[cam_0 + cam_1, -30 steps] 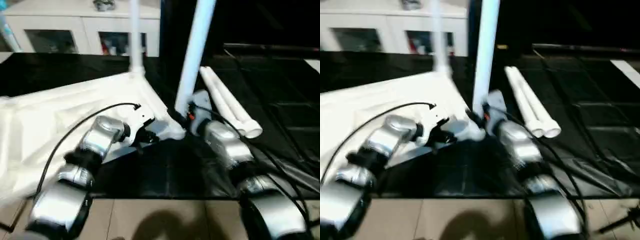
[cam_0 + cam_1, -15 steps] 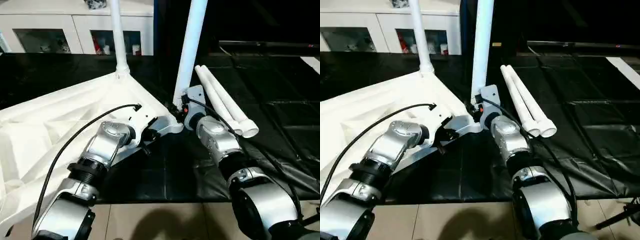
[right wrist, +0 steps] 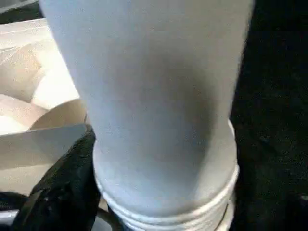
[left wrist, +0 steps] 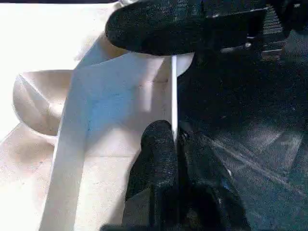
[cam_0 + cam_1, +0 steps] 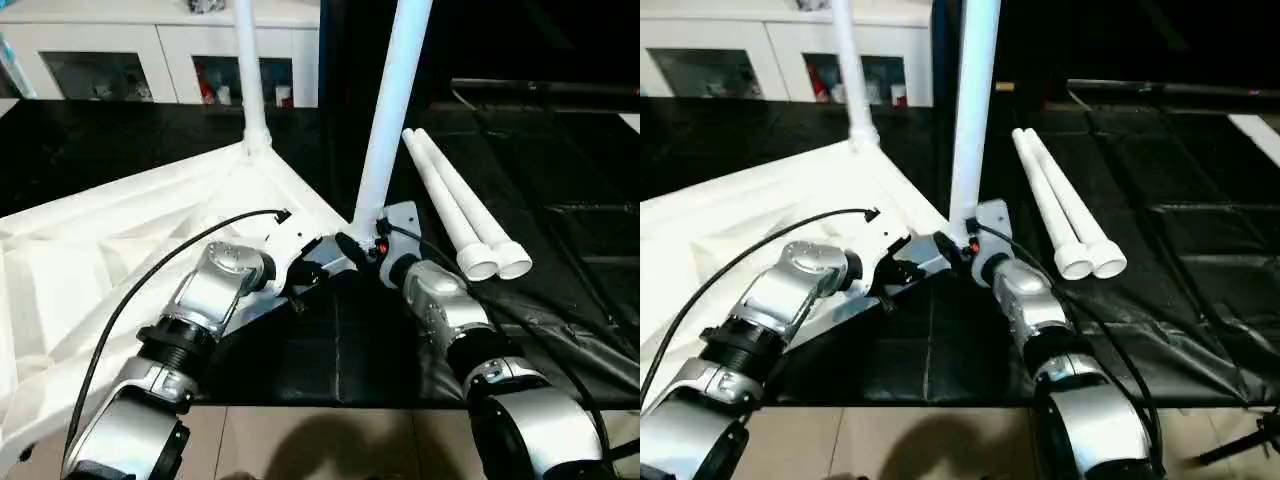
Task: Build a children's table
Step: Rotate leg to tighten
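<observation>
Right gripper (image 5: pixel 352 243) has slid down a little towards the foot of the near leg (image 5: pixel 392 110) since half a second ago, and its arm sits lower on the mat (image 5: pixel 560 180).

Biggest thing first: the top (image 5: pixel 120 230) lies ribs-up on the mat, one corner pointing at the robot. If the top skids or tips now, everything on it goes too. That would happen if the left arm drags on the rim it is holding.

Next, the near leg stands in the socket at that near corner and leans slightly. I judge it the main risk. If it is not pushed fully home, a nudge from the right arm could rock it out, and it would fall across the mat. The far leg (image 5: pixel 250 70) stands at the top's far corner, well clear (no worry there for now).

The spare legs (image 5: pixel 460 215) lie side by side on the mat to the right of the near corner. They are round, so a brush from the right forearm could roll them away.

Left gripper (image 4: pixel 174 132) is clamped tight on the thin rim just beside the near corner. A slip there would let the top shift. The right gripper sits at the near leg's base, and it is apart, not closed on that base.
</observation>
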Controlling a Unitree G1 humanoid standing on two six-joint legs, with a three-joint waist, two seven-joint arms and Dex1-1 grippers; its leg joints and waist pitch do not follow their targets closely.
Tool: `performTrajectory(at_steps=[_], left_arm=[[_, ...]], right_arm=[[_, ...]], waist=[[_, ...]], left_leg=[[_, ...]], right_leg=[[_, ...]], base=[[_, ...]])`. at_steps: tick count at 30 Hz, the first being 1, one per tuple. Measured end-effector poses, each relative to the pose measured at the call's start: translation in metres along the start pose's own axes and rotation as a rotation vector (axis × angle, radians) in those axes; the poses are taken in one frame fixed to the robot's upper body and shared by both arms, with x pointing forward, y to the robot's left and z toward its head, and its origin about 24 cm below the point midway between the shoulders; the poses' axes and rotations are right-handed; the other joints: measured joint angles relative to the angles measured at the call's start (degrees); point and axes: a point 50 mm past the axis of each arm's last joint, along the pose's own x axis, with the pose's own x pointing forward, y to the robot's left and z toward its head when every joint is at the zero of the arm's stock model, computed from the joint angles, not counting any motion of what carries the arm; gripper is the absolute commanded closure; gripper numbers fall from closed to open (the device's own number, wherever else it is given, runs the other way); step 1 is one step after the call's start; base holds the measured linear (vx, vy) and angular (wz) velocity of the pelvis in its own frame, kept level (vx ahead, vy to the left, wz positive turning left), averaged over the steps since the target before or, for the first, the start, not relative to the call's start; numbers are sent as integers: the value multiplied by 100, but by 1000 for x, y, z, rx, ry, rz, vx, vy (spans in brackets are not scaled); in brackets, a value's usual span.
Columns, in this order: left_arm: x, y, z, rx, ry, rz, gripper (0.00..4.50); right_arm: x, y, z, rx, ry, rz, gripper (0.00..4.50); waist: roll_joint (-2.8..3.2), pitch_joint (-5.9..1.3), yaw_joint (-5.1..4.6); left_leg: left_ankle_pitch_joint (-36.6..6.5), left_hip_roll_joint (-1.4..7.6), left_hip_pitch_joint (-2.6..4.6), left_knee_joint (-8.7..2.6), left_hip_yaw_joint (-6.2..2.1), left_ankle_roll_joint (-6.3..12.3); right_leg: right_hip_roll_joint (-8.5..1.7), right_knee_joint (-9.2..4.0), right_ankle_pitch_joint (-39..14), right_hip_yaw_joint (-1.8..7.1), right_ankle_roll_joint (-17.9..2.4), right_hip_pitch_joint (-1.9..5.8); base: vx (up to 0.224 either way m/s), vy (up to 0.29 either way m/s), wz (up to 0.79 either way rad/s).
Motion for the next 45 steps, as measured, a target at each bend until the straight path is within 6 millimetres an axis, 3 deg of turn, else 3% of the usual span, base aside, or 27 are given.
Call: performTrajectory(at_steps=[5, 11, 15, 18, 31, 35, 40, 45], left_arm=[[-6, 6, -5, 49, 4, -58, 450], [-16, 14, -10, 108, 20, -104, 450], [-22, 15, -14, 168, 29, -181, 450], [-30, 15, -18, 257, 57, -282, 450], [-37, 5, -22, 415, 117, -506, 450], [-38, 4, -21, 443, 128, -529, 450], [-37, 3, -21, 463, 130, -537, 450], [-37, 4, -21, 471, 128, -539, 450]], right_arm=[[-23, -10, -11, -17, -26, 123, 2], [-49, -25, -26, -25, 17, 189, 2], [-67, -34, -11, -86, 3, 283, 2], [-80, -41, 7, -168, 17, 388, 2], [-87, -15, 11, -297, 177, 737, 2], [-78, -7, 11, -305, 187, 770, 2], [-75, -3, 11, -306, 203, 800, 63], [-75, -2, 8, -290, 220, 814, 96]], waist=[[19, 9, 40], [36, 18, 23], [54, 29, 57], [53, 29, 159], [50, 26, 330], [48, 25, 329], [30, 15, 347], [30, 15, 347]], left_leg=[[0, 0, -1, 3, 1, 1], [0, 0, 1, 6, 0, 1], [0, 0, -2, 6, 1, 2], [1, 2, 2, 7, 1, 2], [0, 2, 10, 18, 7, 5], [0, 2, 10, 24, 9, 4], [0, 2, 9, 26, 9, 5], [0, 3, 10, 27, 9, 4]], right_leg=[[-1, -2, 1, 0, 0, 5], [-2, 0, 7, 0, 0, 4], [-2, -3, 7, 0, 1, 4], [0, -1, 6, -1, 1, 6], [-8, 1, 7, 1, 2, 22], [-10, 7, 7, 2, 2, 22], [-10, 7, 7, 2, 2, 24], [-10, 10, 7, 2, 2, 24]], base=[[0, 0, 0], [0, 0, 0], [0, 0, 0], [0, 0, 0], [0, 0, 0], [0, 0, 0], [0, 0, 0], [0, 0, 0]])
